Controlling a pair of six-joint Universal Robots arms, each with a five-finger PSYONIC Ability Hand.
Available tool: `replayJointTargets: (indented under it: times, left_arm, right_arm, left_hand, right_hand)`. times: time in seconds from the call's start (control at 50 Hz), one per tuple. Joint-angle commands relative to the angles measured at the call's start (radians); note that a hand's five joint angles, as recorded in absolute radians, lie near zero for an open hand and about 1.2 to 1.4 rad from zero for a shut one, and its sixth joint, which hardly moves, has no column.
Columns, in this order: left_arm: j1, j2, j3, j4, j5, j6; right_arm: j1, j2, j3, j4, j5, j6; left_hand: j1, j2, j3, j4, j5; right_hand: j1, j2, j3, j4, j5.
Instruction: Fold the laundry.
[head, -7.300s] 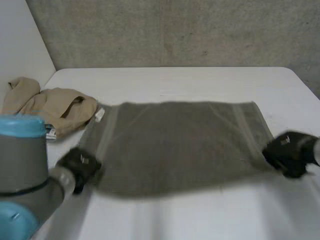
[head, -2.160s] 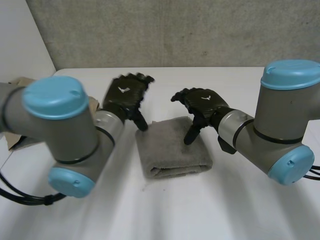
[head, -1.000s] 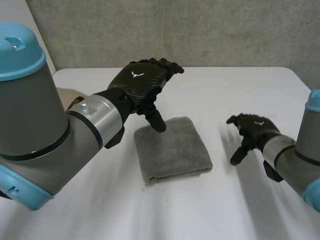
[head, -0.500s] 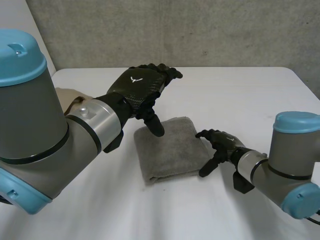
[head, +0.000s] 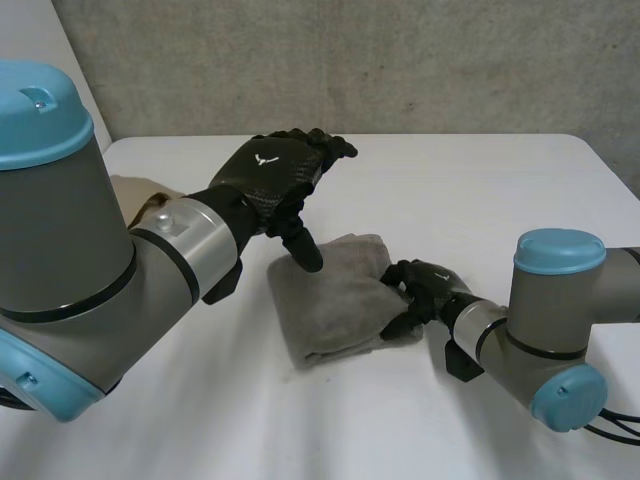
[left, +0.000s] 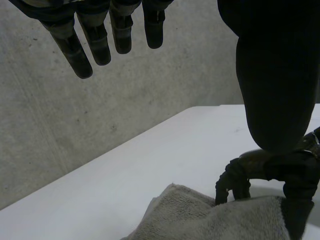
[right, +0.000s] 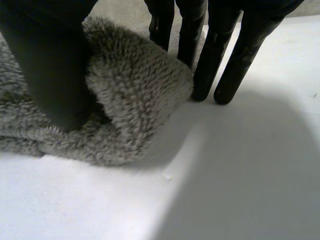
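Right wrist view: right hand (right: 50, 65) pinches the right edge of the folded grey towel (right: 135, 90), thumb on top, fingers apparently tucked behind it. Left hand (head: 272, 176) hovers over its far-left corner, fingers straight, spread. Grey towel lies mid white table (head: 480, 180).

My left hand (head: 275, 175) hangs raised with palm down, fingers (left: 97, 42) straight and spread, thumb pointing downward, holding nothing. My right hand (head: 425, 290) sits low, forearm nearly level, with thumb and curled fingers (right: 187, 30) pinching the towel (head: 335, 300) edge.
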Motion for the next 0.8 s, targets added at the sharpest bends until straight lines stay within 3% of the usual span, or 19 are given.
replayJointTargets:
  times: [0.02, 0.1, 0.24, 0.32, 0.56, 0.7, 0.8]
  left_arm:
    - [0.0, 0.0, -0.009, 0.002, 0.001, 0.0]
    - [0.0, 0.0, -0.009, 0.002, -0.001, 0.0]
    - [0.004, 0.0, -0.01, 0.002, -0.001, 0.0]
    - [0.006, -0.002, -0.01, 0.002, -0.001, 0.0]
    - [0.01, -0.01, -0.003, 0.014, -0.001, 0.009]
    - [0.01, -0.031, 0.006, 0.012, -0.004, 0.011]
    - [0.01, -0.033, 0.016, 0.012, -0.005, 0.011]
  right_arm:
    - [-0.001, -0.001, -0.024, -0.013, 0.015, -0.013]
    - [-0.001, 0.005, -0.06, -0.015, 0.006, -0.032]
    - [0.0, 0.035, -0.159, 0.005, -0.017, -0.184]
    - [0.0, 0.094, -0.276, 0.086, -0.081, -0.308]
    - [-0.069, 0.31, -0.671, 0.2, -0.195, -0.425]
    - [-0.204, 0.456, -0.967, 0.244, -0.166, -0.424]
    - [-0.372, 0.568, -1.205, 0.286, -0.018, -0.431]
  left_hand:
    - [-0.016, -0.027, -0.034, -0.026, -0.045]
    - [-0.016, -0.027, -0.034, -0.026, -0.045]
    - [-0.016, -0.027, -0.034, -0.026, -0.045]
    - [-0.016, -0.027, -0.034, -0.026, -0.045]
    - [-0.016, -0.027, -0.034, -0.026, -0.045]
    - [-0.016, -0.027, -0.034, -0.026, -0.045]
    - [-0.016, -0.027, -0.034, -0.026, -0.045]
  right_hand:
    - [0.617, 0.423, 0.388, 0.413, 0.459]
    - [0.816, 0.622, 0.587, 0.612, 0.658]
    - [0.816, 0.622, 0.587, 0.612, 0.658]
    - [0.816, 0.622, 0.587, 0.612, 0.658]
    - [0.816, 0.622, 0.587, 0.612, 0.658]
    - [0.816, 0.622, 0.587, 0.612, 0.658]
    - [0.816, 0.622, 0.587, 0.612, 0.658]
